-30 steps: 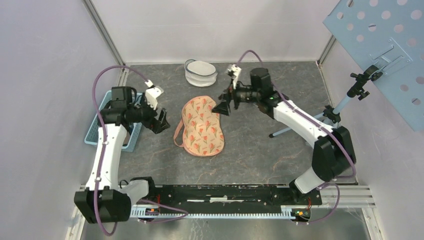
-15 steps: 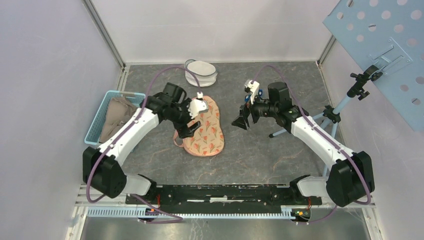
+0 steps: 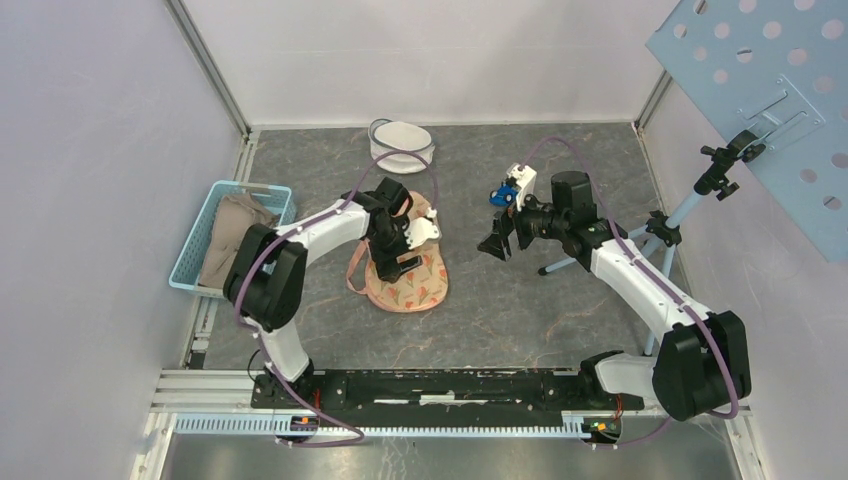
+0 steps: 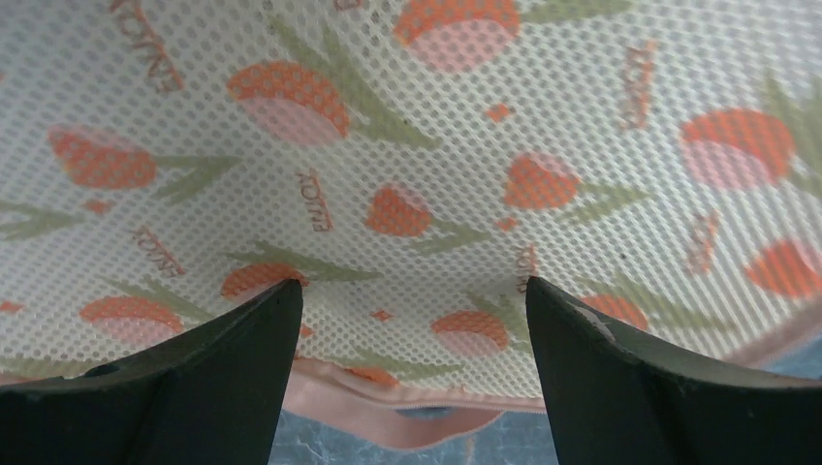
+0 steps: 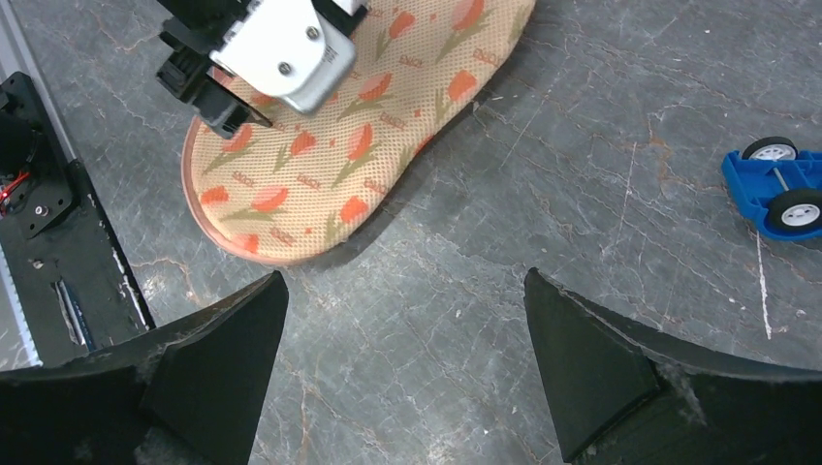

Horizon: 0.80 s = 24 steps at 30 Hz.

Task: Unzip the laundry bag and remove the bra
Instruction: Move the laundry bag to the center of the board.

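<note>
The laundry bag is a flat mesh pouch printed with orange tulips, lying mid-table. My left gripper hovers open just over its middle, pointing down. In the left wrist view the mesh of the laundry bag fills the frame, and its pink zipped edge runs between the tips of the open left gripper. My right gripper stands open to the bag's right, over bare table. In the right wrist view the right gripper holds nothing, with the bag beyond it. The bra is hidden.
A blue basket with beige cloth sits at the left. A round white mesh pouch lies at the back. A blue toy car rests right of the bag. A tripod stand rises at the right.
My left arm swung from beside the basket over to the laundry bag and lowered onto it. My right gripper drew back to the right, away from the bag.
</note>
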Motion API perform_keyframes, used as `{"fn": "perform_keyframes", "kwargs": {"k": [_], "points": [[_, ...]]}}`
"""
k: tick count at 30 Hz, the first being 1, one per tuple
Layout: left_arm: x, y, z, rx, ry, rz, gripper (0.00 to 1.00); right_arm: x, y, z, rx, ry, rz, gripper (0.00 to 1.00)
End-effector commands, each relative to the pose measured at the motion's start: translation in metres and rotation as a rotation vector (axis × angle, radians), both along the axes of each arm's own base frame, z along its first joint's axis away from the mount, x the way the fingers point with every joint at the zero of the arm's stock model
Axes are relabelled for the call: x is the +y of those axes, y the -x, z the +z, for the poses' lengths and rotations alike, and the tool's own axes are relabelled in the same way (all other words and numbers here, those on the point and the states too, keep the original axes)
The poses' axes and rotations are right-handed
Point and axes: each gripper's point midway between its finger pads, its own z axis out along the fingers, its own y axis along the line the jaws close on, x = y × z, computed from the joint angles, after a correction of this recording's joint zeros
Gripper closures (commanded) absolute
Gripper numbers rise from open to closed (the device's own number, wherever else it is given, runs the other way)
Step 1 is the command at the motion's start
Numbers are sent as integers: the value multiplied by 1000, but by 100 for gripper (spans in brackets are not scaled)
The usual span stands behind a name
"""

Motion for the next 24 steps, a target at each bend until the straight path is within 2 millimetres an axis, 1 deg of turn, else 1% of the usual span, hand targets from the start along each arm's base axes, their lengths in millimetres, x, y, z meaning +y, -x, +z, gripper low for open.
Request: {"fn": "perform_keyframes", "kwargs": {"k": [1,4,10,14,18,22,24], "points": [[2,-37,-8,-101,-32,-102,8,-2,-7,13,-64,-22,-12,2],[6,-54,-12,-113,-32,-109,8,-4,-7,10,-62,-26,-17,2],[12,-88,-12,-122,-23,-131,9,-5,-11,9,-50,-36,-21,2],[14,-89,-5,-116,-10,-185,8,-4,-12,11,-49,-38,-14,2],[16,-88,14,-139,-3,-193,6,-2,-14,14,-49,-39,-5,2],[20,-89,53,-210,42,-199,0,-2,-17,23,-58,-28,7,2],[25,-84,75,-228,58,-203,0,-2,-18,29,-68,-18,13,2]]}}
